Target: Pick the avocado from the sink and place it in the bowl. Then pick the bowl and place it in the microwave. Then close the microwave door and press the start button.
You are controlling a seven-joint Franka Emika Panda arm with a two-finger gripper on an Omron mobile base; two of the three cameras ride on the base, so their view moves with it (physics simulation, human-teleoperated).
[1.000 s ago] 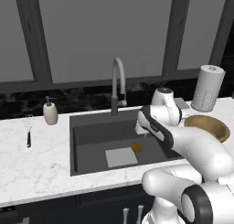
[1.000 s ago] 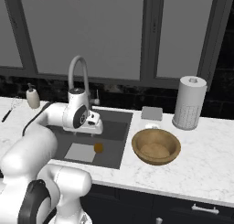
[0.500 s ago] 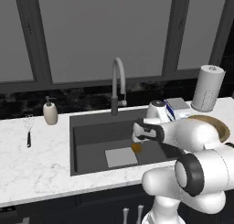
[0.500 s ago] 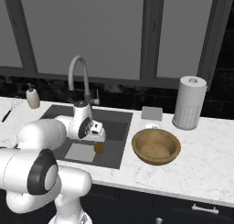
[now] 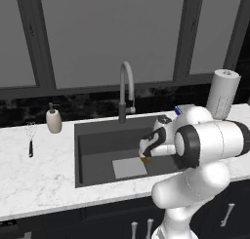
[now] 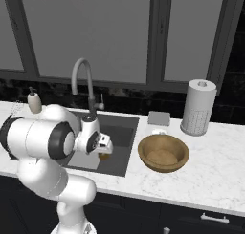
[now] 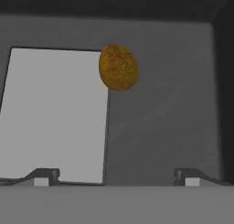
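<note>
Hovering low in the sink (image 5: pixel 97 145), gripper (image 7: pixel 116 175) spread wide and empty, lined up to straddle the avocado (image 7: pixel 118 67).

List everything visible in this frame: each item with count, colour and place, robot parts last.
avocado: one, orange-brown, on the sink floor at the edge of the lighter square.
sink: one, dark grey, set in the counter.
faucet: one, grey, behind the sink.
bowl: one, wood-brown, on the counter right of the sink.
paper towel roll: one, white, behind the bowl.
soap dispenser: one, cream, left of the sink.
whisk: one, dark-handled, far left counter.
tool: one, dark tips, open, above the avocado.
</note>
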